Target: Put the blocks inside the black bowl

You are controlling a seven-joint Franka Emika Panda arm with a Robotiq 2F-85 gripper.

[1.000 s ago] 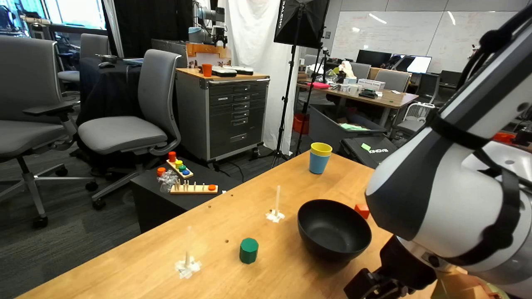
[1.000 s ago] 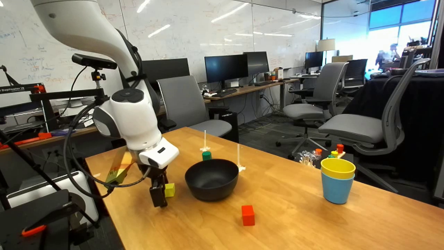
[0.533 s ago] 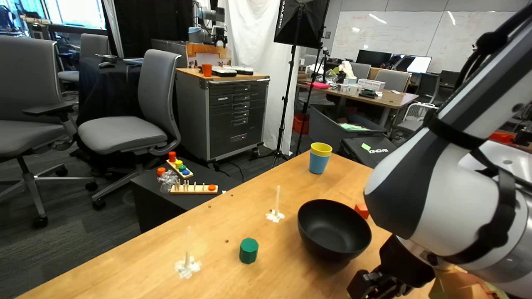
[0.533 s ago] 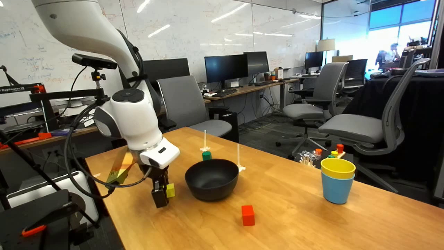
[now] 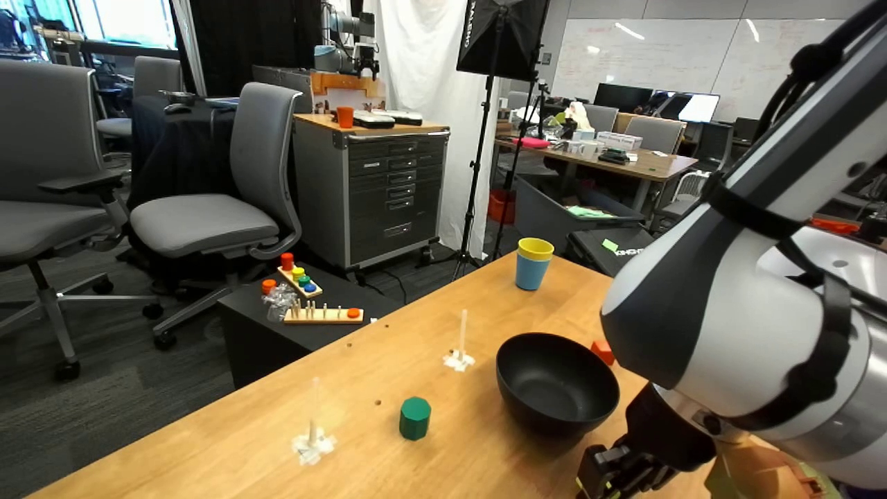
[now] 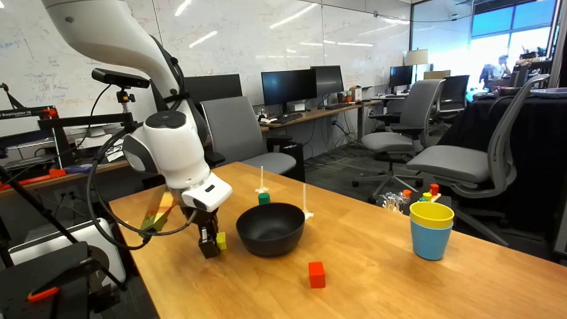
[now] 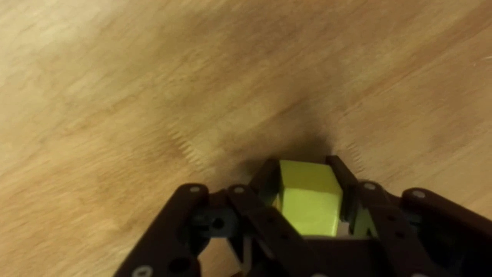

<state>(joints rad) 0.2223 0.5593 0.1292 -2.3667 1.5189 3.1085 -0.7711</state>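
Wrist view: Robotiq gripper (image 7: 305, 175) clasping yellow block (image 7: 312, 209). Panda arm (image 6: 175, 153) angles down beside black bowl (image 6: 270, 241), which shares the wooden table (image 6: 381, 274) with green block (image 6: 264, 198) and red block (image 6: 316, 274); whiteboard (image 6: 243, 40) beyond.

A scribbled-on whiteboard (image 6: 248, 26), streaked with reflected light, stretches above a long desk (image 6: 316, 113) that carries monitors (image 6: 289, 87). Grey office chairs (image 5: 201, 222) stand on dark carpet (image 5: 138, 430); a drawer cabinet (image 5: 395, 194) sits near a white curtain (image 5: 429, 125), and a window (image 5: 128, 21) glows pale.
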